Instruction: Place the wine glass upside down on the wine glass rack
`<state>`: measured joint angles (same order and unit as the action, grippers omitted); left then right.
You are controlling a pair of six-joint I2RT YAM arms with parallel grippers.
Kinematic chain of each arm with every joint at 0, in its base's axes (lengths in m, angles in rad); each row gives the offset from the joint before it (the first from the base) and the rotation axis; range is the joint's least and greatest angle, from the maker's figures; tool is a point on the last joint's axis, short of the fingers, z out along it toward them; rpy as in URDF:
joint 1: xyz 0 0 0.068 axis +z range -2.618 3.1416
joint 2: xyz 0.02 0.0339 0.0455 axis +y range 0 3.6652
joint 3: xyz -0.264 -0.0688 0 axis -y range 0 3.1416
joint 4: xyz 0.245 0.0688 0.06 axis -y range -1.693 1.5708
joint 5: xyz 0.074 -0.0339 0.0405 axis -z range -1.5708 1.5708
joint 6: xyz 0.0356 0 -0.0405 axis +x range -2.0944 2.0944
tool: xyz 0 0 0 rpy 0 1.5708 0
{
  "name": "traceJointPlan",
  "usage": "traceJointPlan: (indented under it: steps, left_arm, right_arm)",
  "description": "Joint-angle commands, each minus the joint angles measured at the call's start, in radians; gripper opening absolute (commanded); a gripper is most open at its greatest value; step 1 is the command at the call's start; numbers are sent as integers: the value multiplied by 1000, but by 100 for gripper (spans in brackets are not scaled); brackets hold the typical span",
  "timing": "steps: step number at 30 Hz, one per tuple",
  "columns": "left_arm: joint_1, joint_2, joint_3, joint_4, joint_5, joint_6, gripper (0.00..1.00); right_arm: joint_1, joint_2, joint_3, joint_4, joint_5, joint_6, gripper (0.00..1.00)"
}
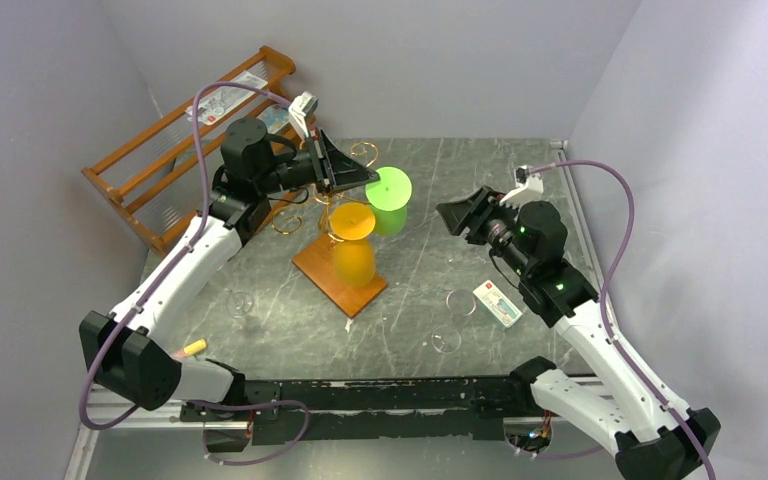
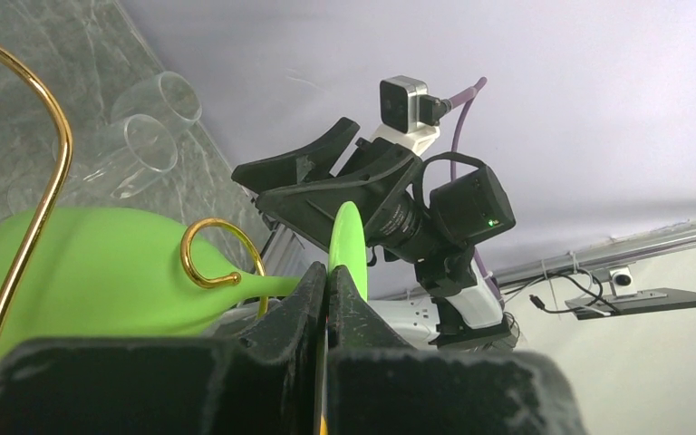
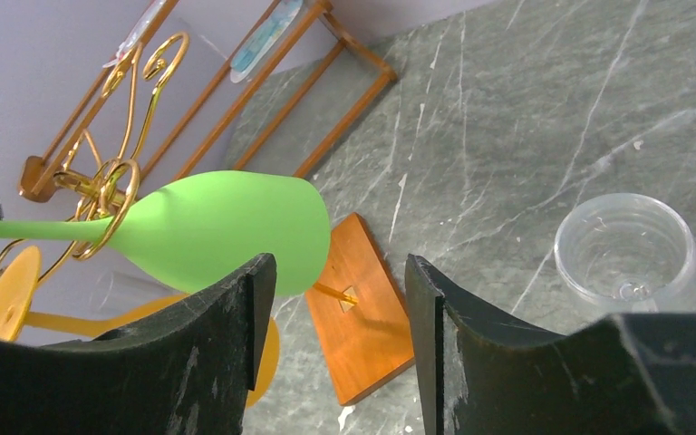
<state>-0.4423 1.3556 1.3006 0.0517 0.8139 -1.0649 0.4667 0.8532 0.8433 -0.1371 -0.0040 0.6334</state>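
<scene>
A green wine glass (image 1: 391,190) hangs foot-up, its stem threaded through a curled gold arm (image 2: 186,254) of the wine glass rack (image 1: 345,285). My left gripper (image 1: 368,176) is shut on the rim of the glass's foot, which shows edge-on at the jaw tips (image 2: 328,272). In the right wrist view the green bowl (image 3: 217,227) lies just ahead of my right gripper (image 3: 340,267), which is open and holds nothing. From above, that gripper (image 1: 455,215) is a short way right of the glass. An orange glass (image 1: 352,222) hangs upside down on the same rack, above the wooden base (image 3: 362,308).
A slatted wooden shelf (image 1: 190,130) leans at the back left. Clear glasses lie on the marble top (image 1: 460,302), (image 1: 445,340), (image 1: 240,300), one close to the right gripper (image 3: 625,254). A small card (image 1: 497,303) and a yellow item (image 1: 193,348) lie near the arms.
</scene>
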Motion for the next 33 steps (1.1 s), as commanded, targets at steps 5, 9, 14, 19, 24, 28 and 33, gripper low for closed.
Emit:
traceJointPlan:
  steps: [5,9,14,19,24,28,33]
  left_arm:
    - [-6,11,-3,84,-110,2,5]
    - [-6,15,9,30,-207,65,5]
    - [-5,11,22,-35,-291,130,5]
    - [-5,-7,36,-121,-344,216,18]
    - [-4,-28,69,-222,-398,314,32]
    - [-3,-45,115,-289,-420,380,44]
    - [0,-93,159,-316,-405,461,64]
  right_arm:
    - [1,-22,19,-35,36,-18,59]
    - [2,-35,17,-53,39,-23,59]
    - [1,-44,17,-65,41,-22,59]
    - [1,-36,31,-94,44,-25,60]
    - [1,-34,41,-118,53,-28,60]
    - [1,-42,54,-152,92,-29,60]
    - [1,-51,75,-243,196,-23,60]
